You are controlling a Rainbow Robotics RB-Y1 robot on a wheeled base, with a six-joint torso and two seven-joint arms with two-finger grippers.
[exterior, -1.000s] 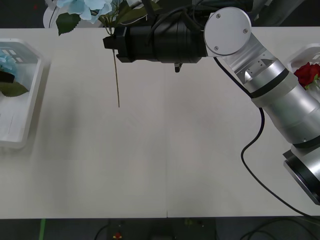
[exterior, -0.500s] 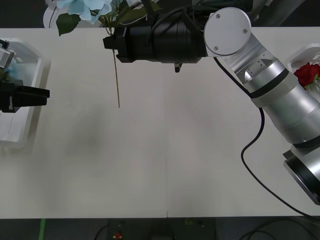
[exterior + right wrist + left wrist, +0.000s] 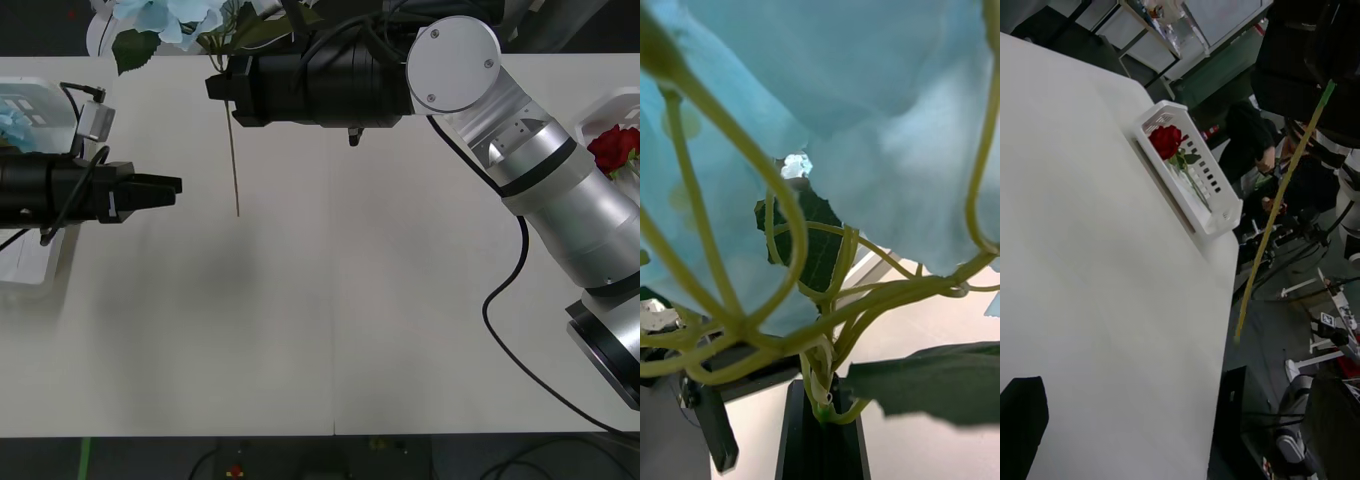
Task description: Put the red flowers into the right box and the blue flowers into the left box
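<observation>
My right gripper (image 3: 222, 88) reaches across the far side of the table and is shut on a blue flower's stem (image 3: 234, 160), which hangs straight down above the tabletop. Its pale blue bloom (image 3: 168, 14) and leaves sit at the top edge. In the right wrist view the petals (image 3: 887, 90) loom close and the black fingers (image 3: 801, 442) pinch the stem base. My left gripper (image 3: 168, 186) is open, high above the table just left of the stem's tip. Another blue flower (image 3: 12, 122) lies in the left box (image 3: 48, 276). A red flower (image 3: 614, 146) lies in the right box (image 3: 606, 104).
From the left wrist view, the right box (image 3: 1217, 202) with its red rose (image 3: 1166, 139) stands by the table's far edge, and the hanging stem (image 3: 1281, 202) crosses in front. A black cable (image 3: 505, 330) trails from the right arm over the table's right side.
My left arm has come in from the left edge over the left box, moving right toward the hanging stem. The right arm and its flower have stayed still.
</observation>
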